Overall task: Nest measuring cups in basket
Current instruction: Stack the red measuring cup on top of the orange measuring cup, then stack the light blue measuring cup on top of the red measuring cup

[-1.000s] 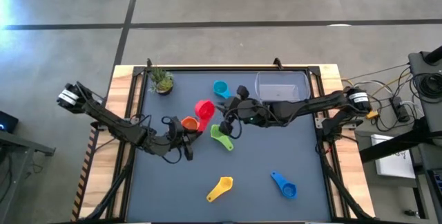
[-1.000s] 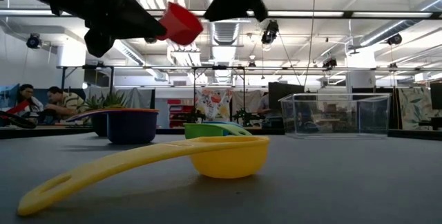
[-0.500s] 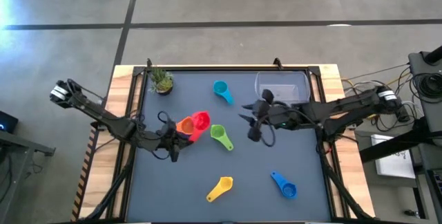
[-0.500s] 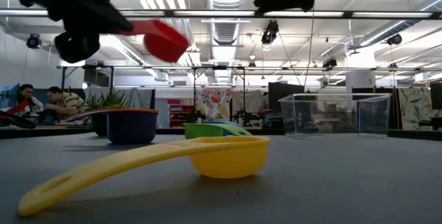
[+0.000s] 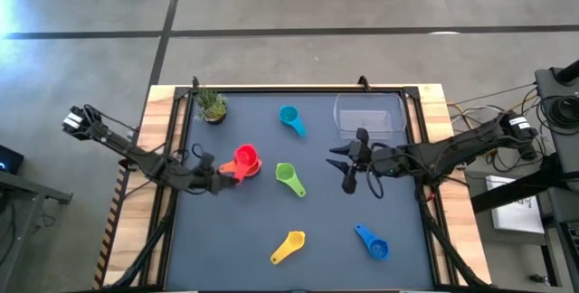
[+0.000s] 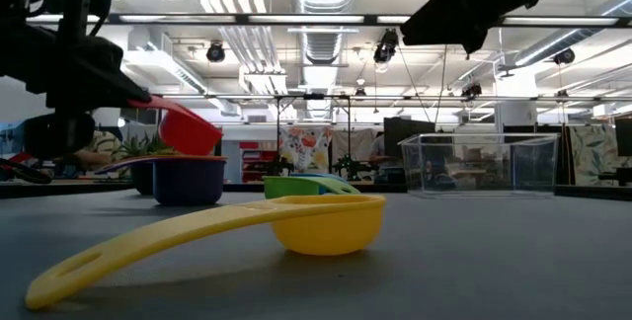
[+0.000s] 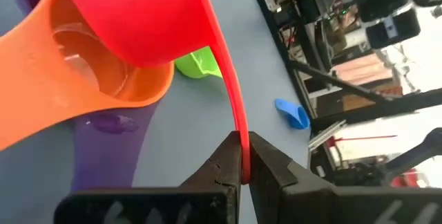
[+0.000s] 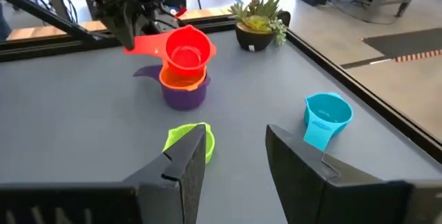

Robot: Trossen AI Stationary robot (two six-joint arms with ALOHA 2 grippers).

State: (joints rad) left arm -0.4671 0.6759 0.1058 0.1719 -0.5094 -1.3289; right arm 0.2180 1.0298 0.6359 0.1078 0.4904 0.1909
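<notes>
My left gripper (image 5: 217,172) (image 7: 242,148) is shut on the red cup (image 5: 246,160) (image 8: 186,48), over the table's left-middle. Just below it, the orange cup (image 8: 181,77) (image 7: 83,79) sits nested in the purple cup (image 8: 185,95) (image 6: 188,180), which stands on the table. My right gripper (image 5: 348,162) (image 8: 235,141) hangs open right of centre, near the clear basket (image 5: 369,112) (image 6: 481,165). The green cup (image 5: 289,178), teal cup (image 5: 290,118), yellow cup (image 5: 289,248) (image 6: 296,226) and blue cup (image 5: 371,241) lie apart on the table. My left gripper pinches the red cup's flat handle (image 7: 233,113) at its free end between the two fingers, coming in nearly level from the table's left. The cup is tilted, and its bowl (image 6: 188,132) sits at the orange cup's mouth. Whether the two touch, I cannot tell.
A small potted plant (image 5: 212,105) (image 8: 257,23) stands at the table's far left corner. The basket sits by the far edge, right of centre. People sit in the room beyond the table (image 6: 59,147). Open table lies between the yellow and blue cups.
My left gripper has carried the red cup down and toward the table's left, from high above to just over the orange and purple stack. My right gripper has drawn back toward the table's right, away from the cups.
</notes>
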